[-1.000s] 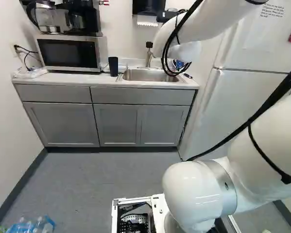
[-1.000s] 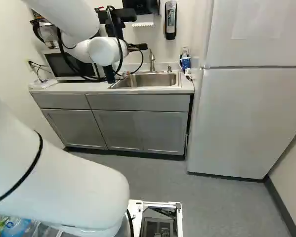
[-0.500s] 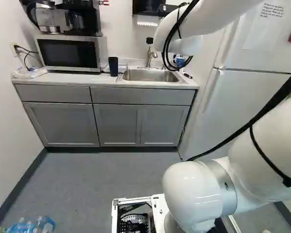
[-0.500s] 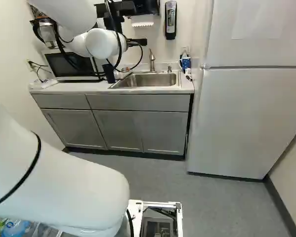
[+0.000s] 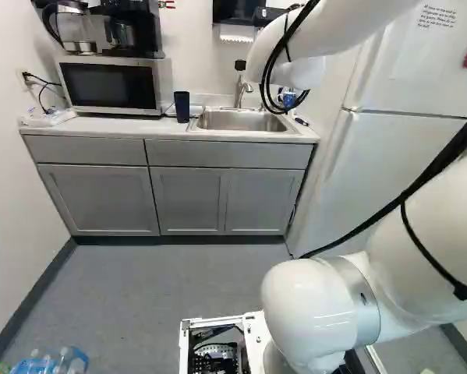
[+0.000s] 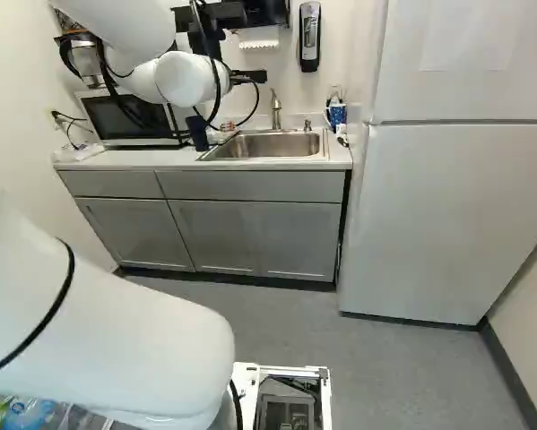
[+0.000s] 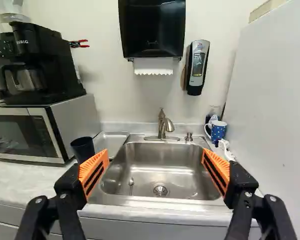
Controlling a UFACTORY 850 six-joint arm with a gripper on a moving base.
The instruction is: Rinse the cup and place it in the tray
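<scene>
Pincer (image 7: 156,160): one, spread, empty, facing sink (image 7: 165,152). Dark cup (image 7: 82,148): one, on counter (image 7: 19,176), beside metal tray (image 7: 110,142). Step, by judgement: approach to cup. Next move: align with cup, then grip.

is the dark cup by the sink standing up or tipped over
Upright: the dark cup stands on the counter beside the sink, its rim uppermost.

The cup (image 7: 83,151) is near-black, the tray (image 7: 111,142) silver-grey, the mug (image 7: 218,131) blue with white spots, the cabinets (image 5: 100,199) grey.
</scene>
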